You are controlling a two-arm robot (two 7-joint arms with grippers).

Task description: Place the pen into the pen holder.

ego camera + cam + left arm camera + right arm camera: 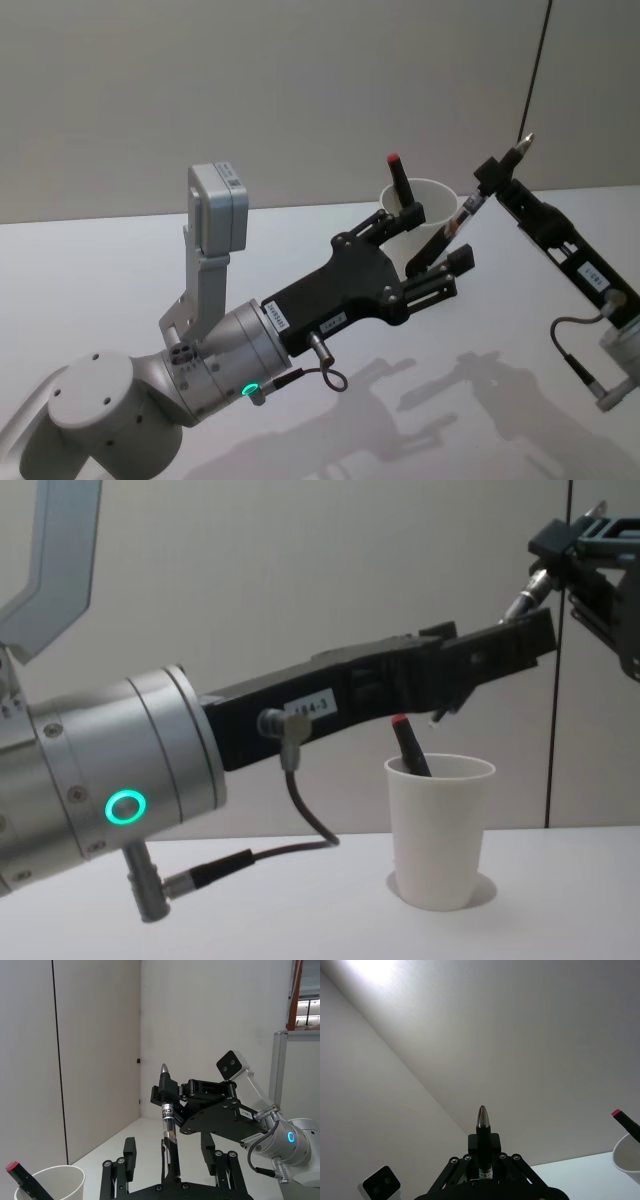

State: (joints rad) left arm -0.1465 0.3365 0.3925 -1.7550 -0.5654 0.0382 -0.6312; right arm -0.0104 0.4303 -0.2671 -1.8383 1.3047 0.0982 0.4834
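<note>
Above the pen holder, the right gripper clamps the pen; the left gripper gapes beside it.

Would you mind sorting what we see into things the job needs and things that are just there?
Needed: pen, held in the right hand; white paper cup; left hand, open around the pen's lower end.
Just there: red-capped marker standing in the cup; table.

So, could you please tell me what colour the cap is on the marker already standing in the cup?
Red, on a black marker in the white paper cup; clearest in the head view.
</note>
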